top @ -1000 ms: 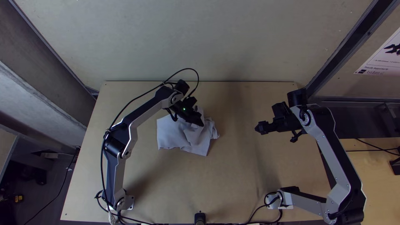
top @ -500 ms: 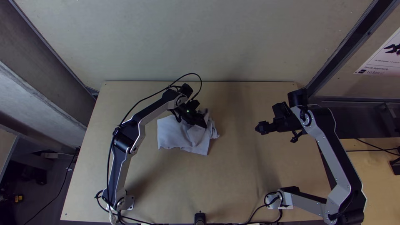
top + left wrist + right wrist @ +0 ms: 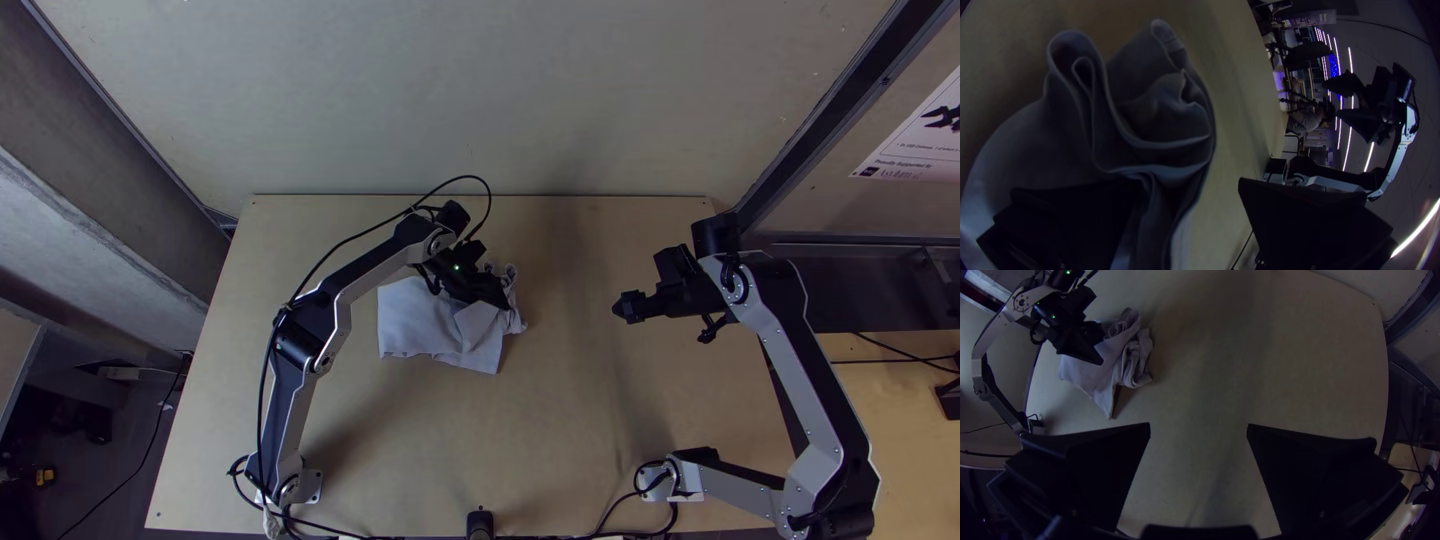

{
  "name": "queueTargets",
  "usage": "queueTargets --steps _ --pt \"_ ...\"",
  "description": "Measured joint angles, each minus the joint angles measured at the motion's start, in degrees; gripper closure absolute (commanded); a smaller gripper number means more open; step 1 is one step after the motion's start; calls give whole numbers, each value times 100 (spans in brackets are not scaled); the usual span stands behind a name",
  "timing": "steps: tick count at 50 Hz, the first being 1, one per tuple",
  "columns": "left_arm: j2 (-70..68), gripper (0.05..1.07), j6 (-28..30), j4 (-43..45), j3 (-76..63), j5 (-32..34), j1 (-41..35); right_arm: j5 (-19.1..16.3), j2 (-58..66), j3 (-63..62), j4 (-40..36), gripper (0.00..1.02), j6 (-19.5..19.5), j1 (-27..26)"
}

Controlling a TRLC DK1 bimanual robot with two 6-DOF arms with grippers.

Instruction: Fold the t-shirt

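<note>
Since the earlier frames, our left gripper (image 3: pixel 502 301) has slid a little rightward over the shirt (image 3: pixel 415 318), toward its bunched side. It is spread wide, pinching nothing; our right gripper (image 3: pixel 625 305), also wide, is well apart from the shirt. The shirt lies left of the table (image 3: pixel 600 410)'s middle, one side fairly flat. We judge it partly folded, with the rumpled side left to tidy and fold.

the arms (image 3: pixel 790 362) have screw-dotted silver-grey links (image 3: pixel 820 458), chunky black joints (image 3: pixel 297 335), looping black cables (image 3: pixel 489 194) and green lights (image 3: pixel 1053 316).
</note>
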Motion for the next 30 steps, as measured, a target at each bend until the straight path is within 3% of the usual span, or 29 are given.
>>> queueTargets --steps 30 --pt "-1499 10 662 -1078 -459 -9 590 0 -138 0 -22 13 101 210"
